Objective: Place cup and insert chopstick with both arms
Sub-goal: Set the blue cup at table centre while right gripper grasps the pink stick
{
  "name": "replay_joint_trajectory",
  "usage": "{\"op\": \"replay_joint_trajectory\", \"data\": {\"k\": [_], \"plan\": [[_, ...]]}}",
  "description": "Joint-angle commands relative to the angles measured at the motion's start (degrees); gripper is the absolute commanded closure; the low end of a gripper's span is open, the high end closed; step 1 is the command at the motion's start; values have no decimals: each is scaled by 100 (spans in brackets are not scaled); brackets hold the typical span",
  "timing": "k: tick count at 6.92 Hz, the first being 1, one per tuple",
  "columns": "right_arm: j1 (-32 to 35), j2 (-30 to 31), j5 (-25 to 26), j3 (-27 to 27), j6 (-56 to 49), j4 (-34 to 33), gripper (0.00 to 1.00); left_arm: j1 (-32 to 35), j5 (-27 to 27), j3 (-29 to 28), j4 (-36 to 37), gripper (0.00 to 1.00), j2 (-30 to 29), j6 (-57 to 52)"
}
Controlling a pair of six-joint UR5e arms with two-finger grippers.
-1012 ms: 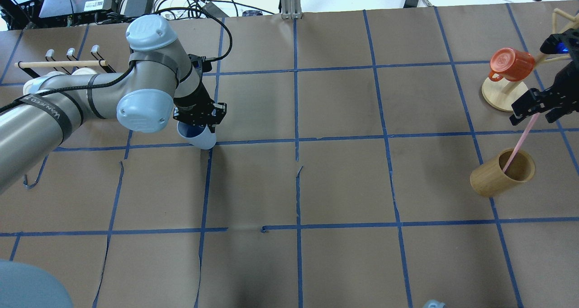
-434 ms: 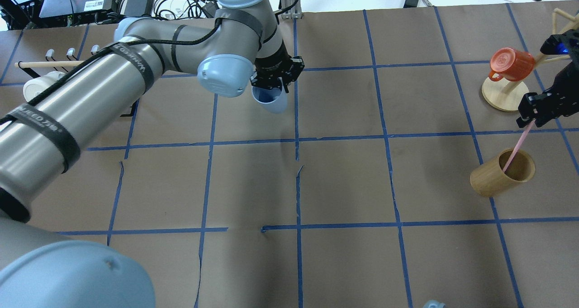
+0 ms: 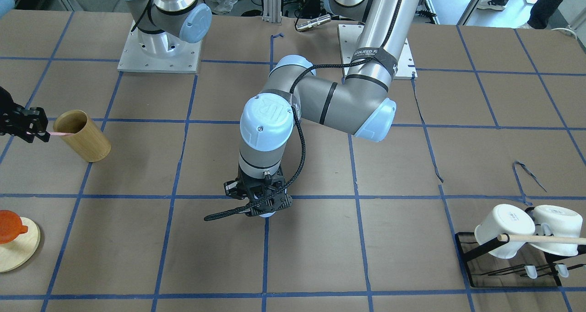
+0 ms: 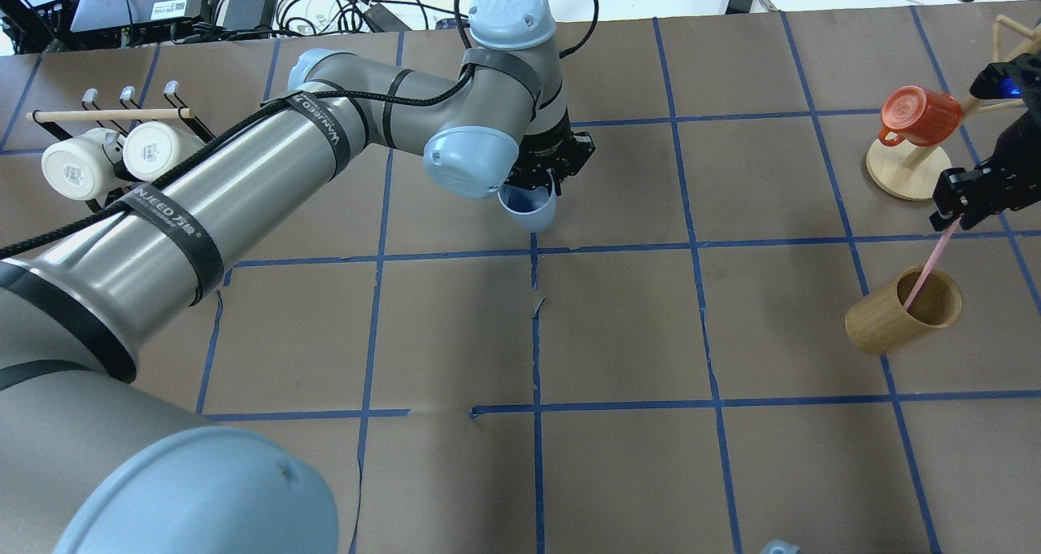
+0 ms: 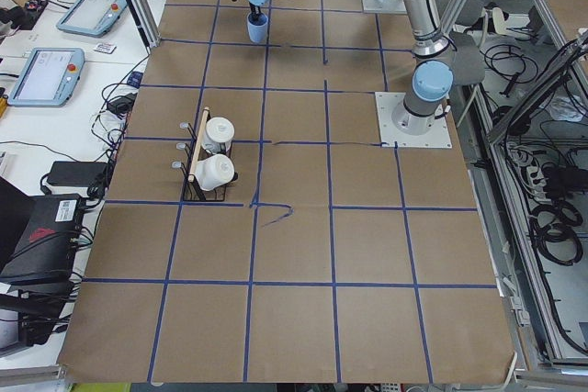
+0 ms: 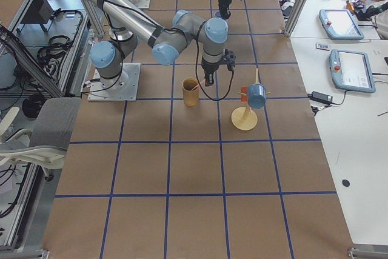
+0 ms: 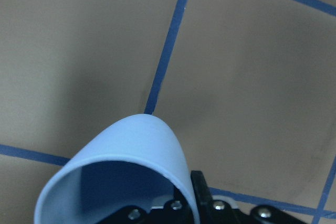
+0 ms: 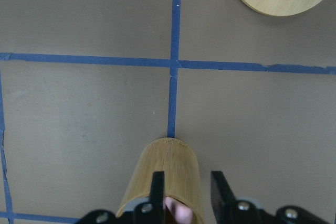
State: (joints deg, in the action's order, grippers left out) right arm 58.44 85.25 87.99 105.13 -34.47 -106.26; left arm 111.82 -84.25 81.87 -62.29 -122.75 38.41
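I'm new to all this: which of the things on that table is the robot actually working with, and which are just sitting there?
In the job: blue cup, held in the left gripper; pink chopstick, between the right gripper's still-open fingers, its tip in the bamboo holder.
Just sitting there: red mug on its wooden stand; two white cups on the black rack.

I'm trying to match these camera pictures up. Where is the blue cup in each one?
Front-facing: blue cup at centre, mostly hidden under the left gripper.
Overhead: cup upper middle, in that gripper.
Exterior left: cup at top, far end.
Exterior right: too small to tell.
Left wrist: cup bottom left, close up.
Right wrist: not in it.
Shared landmark: the rack of white cups, in the first three.
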Motion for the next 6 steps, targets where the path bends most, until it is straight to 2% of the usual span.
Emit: {"op": "replay_joint_trajectory", "data": {"k": [1, 3, 5, 6], "plan": [[1, 9, -10, -1, -7, 18, 73, 33, -187, 241, 111, 0, -29, -9], [35, 18, -10, -27, -7, 44, 100, 33, -153, -90, 331, 0, 215, -437], [62, 132, -63, -71, -7, 210, 100, 42, -127, -801, -1085, 0, 758, -492], [71, 219, -72, -89, -7, 238, 100, 42, -144, -909, -1545, 0, 1171, -789]]}}
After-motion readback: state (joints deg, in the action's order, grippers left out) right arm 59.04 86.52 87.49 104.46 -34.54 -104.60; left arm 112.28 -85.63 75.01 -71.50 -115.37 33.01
